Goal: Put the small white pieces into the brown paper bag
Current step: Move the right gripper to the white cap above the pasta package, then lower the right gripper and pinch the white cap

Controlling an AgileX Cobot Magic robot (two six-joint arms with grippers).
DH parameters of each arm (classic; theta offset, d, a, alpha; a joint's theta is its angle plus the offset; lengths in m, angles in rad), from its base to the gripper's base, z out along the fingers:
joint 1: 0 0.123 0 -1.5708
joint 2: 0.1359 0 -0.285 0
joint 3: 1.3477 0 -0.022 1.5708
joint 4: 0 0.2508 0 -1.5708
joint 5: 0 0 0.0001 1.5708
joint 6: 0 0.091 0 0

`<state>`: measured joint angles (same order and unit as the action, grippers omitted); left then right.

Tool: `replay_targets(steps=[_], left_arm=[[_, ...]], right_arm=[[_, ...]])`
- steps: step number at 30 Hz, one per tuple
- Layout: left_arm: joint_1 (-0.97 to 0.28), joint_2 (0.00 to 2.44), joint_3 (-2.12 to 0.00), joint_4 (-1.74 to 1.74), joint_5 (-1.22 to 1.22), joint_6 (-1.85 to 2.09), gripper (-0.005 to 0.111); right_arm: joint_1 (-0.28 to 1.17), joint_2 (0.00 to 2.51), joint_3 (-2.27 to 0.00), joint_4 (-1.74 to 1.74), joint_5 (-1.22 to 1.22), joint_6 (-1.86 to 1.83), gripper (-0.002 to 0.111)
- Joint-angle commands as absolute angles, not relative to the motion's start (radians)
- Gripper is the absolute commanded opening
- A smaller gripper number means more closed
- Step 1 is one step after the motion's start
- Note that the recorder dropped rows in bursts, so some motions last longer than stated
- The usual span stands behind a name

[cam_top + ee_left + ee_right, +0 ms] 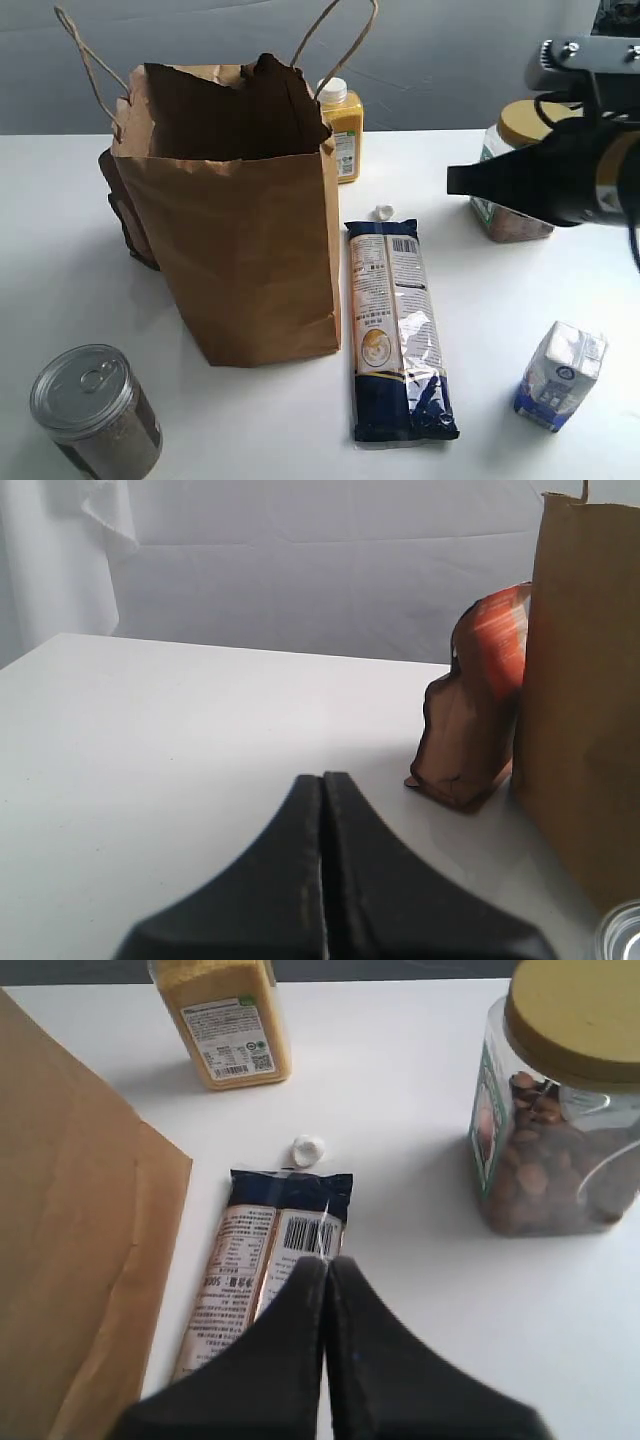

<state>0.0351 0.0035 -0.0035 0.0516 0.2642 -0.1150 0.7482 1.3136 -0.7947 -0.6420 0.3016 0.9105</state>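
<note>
Just right of centre in the exterior view, you have one small white piece (383,211) lying on the desk (60,260). It sits just beside the top end of the long pasta packet (398,330) and near the right side of the brown paper bag (240,230), which stands upright and open in the upper left half of the frame. Your right gripper (452,180) hangs at the upper right, pointing toward the piece but well apart from it, its jaws pressed together with nothing between them. Your left gripper (322,780) shows only in its wrist view, jaws likewise closed on nothing, facing across bare desk toward a dark pouch (470,720) right beside the bag. A yellow bottle (340,130) stands behind the bag, a jar of nuts (512,215) at upper right, a tin can (95,410) at lower left and a blue-and-white carton (562,375) at lower right.
</note>
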Motion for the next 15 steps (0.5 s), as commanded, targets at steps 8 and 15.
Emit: replay_targets(steps=[8,15], left_arm=[[0.03,0.0,0.0,0.044,0.262,-0.12,0.0],[0.03,0.0,0.0,0.044,0.262,-0.12,0.0]], right_arm=[[0.7,1.79,-1.17,-0.14,0.382,0.376,0.015],[0.627,2.001,-1.396,0.078,0.49,0.234,0.035]])
